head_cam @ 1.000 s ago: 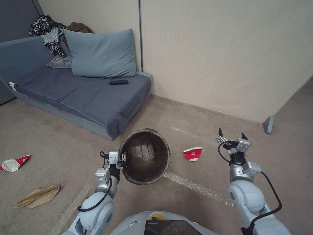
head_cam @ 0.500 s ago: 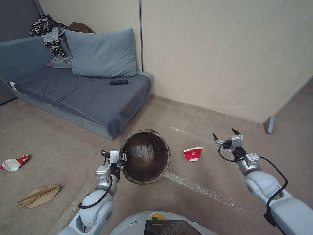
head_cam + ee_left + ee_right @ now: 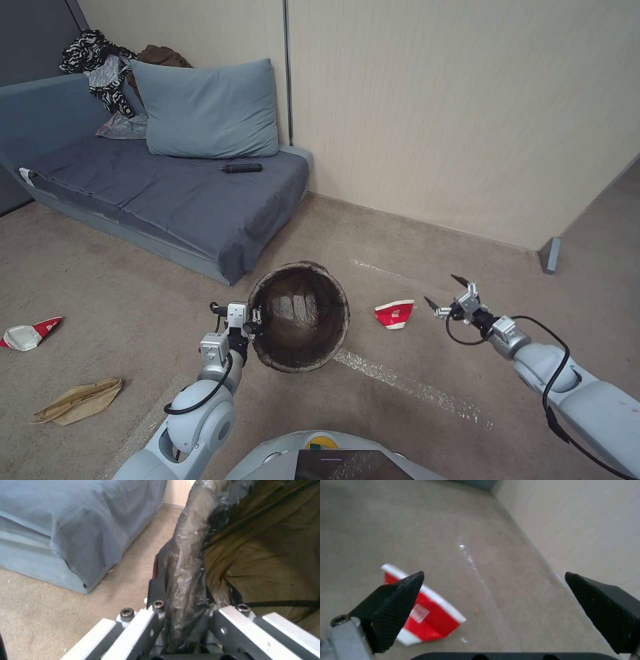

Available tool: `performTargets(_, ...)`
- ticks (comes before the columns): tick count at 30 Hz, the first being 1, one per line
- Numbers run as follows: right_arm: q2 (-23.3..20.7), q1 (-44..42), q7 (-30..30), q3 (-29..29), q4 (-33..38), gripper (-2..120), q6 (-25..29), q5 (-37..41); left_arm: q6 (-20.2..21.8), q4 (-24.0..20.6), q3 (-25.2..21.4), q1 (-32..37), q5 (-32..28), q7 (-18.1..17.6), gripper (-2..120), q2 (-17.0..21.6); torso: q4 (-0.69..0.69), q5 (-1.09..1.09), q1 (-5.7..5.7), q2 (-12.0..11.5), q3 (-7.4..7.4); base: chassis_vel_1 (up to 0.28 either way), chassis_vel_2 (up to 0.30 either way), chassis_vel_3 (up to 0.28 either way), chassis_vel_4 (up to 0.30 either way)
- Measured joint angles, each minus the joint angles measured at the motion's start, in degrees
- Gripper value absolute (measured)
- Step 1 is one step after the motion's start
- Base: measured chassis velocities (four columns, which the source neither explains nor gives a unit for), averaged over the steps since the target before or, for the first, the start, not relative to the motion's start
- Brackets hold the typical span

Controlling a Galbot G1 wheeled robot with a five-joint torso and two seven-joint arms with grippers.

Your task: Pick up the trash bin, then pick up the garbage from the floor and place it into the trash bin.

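Bin point(image 3: 300, 317) pickup looks done: the left gripper point(image 3: 254, 321) is clamped on its bag-wrapped rim, holding it tilted above the carpet point(image 3: 400, 427), and the part of its inside on view looks bare. Right gripper point(image 3: 448, 296) hovers with fingers spread wide just beside a flattened red cup point(image 3: 394, 313). Another cup point(image 3: 27, 333) and a paper bag point(image 3: 79, 400) lie well apart to the left. A sofa point(image 3: 167, 193) stands against the wall point(image 3: 467, 120).
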Motion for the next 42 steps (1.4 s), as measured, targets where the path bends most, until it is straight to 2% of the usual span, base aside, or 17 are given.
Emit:
performTargets(10, 2.0, 6.1, -3.8, -7.2, -5.8, 100, 2.8, -4.5, 0.1, 1.0, 0.6, -0.6, 0.0, -0.1, 2, -0.4, 0.01, -0.01, 0.0, 0.0, 0.0, 0.0, 0.0, 0.0, 0.0)
performTargets(14, 4.5, 10.3, -5.0, -11.0, -10.7, 100, 4.3, -5.5, 0.1, 1.1, 0.7, -0.7, 0.1, -0.1, 2, -0.9, 0.02, 0.0, 0.0, 0.0, 0.0, 0.0, 0.0, 0.0, 0.0)
performTargets(19, 6.3, 12.8, -5.7, -13.1, -14.0, 100, 5.0, -5.7, 0.1, 1.1, 0.6, -0.7, 0.1, -0.1, 2, -1.2, 0.01, 0.0, 0.0, 0.0, 0.0, 0.0, 0.0, 0.0, 0.0)
performTargets(22, 8.4, 15.8, -6.7, -15.5, -18.9, 100, 6.2, -5.8, 0.1, 1.1, 0.6, -0.6, 0.2, -0.1, 2, -1.4, 0.02, 0.0, 0.0, 0.0, 0.0, 0.0, 0.0, 0.0, 0.0)
performTargets(31, 11.8, 19.6, -9.2, -17.0, -27.2, 100, 9.4, -5.8, 0.2, 1.0, 0.6, -0.4, 0.3, -0.1, 2, -1.8, 0.01, 0.01, 0.0, 0.0, 0.0, 0.0, 0.0, 0.0, 0.0)
performTargets(34, 13.6, 21.7, -12.0, -16.9, -31.8, 100, 11.2, -5.4, 0.2, 1.0, 0.6, -0.3, 0.4, -0.1, 2, -1.9, 0.02, 0.02, 0.0, 0.0, 0.0, 0.0, 0.0, 0.0, 0.0)
performTargets(42, 15.4, 24.6, -15.4, -16.3, -37.5, 100, 12.6, -5.1, 0.2, 1.0, 0.8, -0.2, 0.5, -0.1, 2, -2.1, 0.01, 0.0, 0.0, 0.0, 0.0, 0.0, 0.0, 0.0, 0.0)
